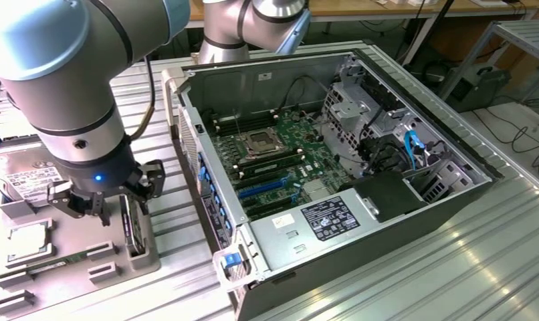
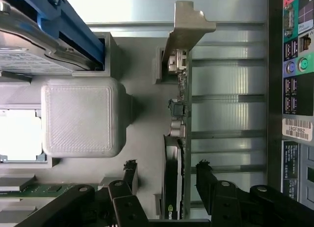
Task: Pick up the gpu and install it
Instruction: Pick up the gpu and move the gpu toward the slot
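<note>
The hand (image 1: 118, 210) (image 2: 167, 167) is hovering with its two black fingers (image 2: 128, 175) spread wide and gripping nothing. It is straddling the gpu (image 1: 132, 231) (image 2: 172, 187), a thin flat green-and-black card with a silver metal end bracket, which is standing on edge directly beneath and between them, apart from both. The card is sitting in a slot of the grey plastic holder tray (image 1: 154, 259) (image 2: 142, 65) under the hand, while the open black computer case (image 1: 376, 254) is lying on the ribbed metal surface (image 1: 430, 281) beside it.

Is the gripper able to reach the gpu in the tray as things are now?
Probably yes: the open gripper hangs over the gpu, which stands on edge in the tray, jaws on either side, nothing between.
</note>
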Robot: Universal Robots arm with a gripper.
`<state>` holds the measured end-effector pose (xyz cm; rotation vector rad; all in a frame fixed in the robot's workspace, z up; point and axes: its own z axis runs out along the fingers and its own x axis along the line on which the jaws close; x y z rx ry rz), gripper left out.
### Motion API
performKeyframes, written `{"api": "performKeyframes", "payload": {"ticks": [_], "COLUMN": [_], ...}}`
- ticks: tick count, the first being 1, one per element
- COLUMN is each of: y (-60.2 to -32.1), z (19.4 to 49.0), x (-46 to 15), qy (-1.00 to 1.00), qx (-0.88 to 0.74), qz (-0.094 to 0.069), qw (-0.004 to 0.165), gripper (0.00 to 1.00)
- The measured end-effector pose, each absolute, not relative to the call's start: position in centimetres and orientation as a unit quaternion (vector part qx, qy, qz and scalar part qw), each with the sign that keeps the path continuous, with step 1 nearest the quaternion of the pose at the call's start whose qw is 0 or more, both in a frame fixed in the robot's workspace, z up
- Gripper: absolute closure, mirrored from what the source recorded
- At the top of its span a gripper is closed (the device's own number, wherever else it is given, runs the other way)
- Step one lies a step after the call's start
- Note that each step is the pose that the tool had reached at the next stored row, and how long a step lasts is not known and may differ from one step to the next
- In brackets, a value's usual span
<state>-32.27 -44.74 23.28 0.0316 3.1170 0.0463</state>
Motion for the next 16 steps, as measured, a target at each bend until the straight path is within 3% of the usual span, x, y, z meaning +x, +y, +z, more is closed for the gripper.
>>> {"api": "performKeyframes", "payload": {"ticks": [5,7,8,14,16], "y": [-44.68,-44.68,-44.69,-44.69,-44.68], "z": [22.43,22.37,22.37,22.29,22.27], "x": [-32.21,-32.19,-32.19,-31.88,-31.83], "qy": [1.0,1.0,1.0,1.0,1.0], "qx": [0.01,0.01,0.01,0.01,0.01], "qz": [0.015,0.015,0.015,0.015,0.015], "qw": [0.012,0.012,0.012,0.012,0.012], "gripper": [0.4,0.41,0.49,0.5,0.63]}}
